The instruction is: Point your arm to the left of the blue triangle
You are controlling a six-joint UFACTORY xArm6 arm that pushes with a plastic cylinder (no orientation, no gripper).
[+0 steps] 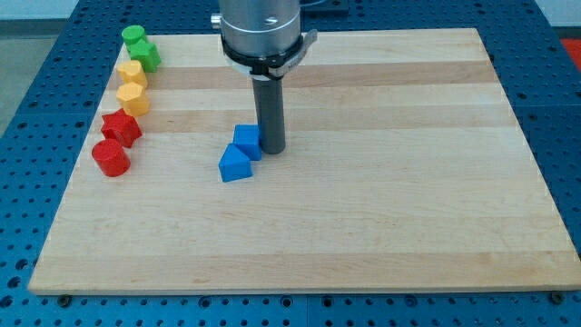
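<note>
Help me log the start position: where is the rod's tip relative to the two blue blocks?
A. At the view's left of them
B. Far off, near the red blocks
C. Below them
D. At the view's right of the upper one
D: my tip stands against the right side of the upper blue block, above-right of the blue triangle.

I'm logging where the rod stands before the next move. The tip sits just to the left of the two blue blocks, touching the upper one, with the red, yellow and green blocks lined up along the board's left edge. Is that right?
Not quite: the camera view shows my tip on the view's right of the two blue blocks, not the left, against the upper blue block. The lower blue block, likely the triangle, sits below it. The red, yellow and green blocks do line the left edge.
</note>
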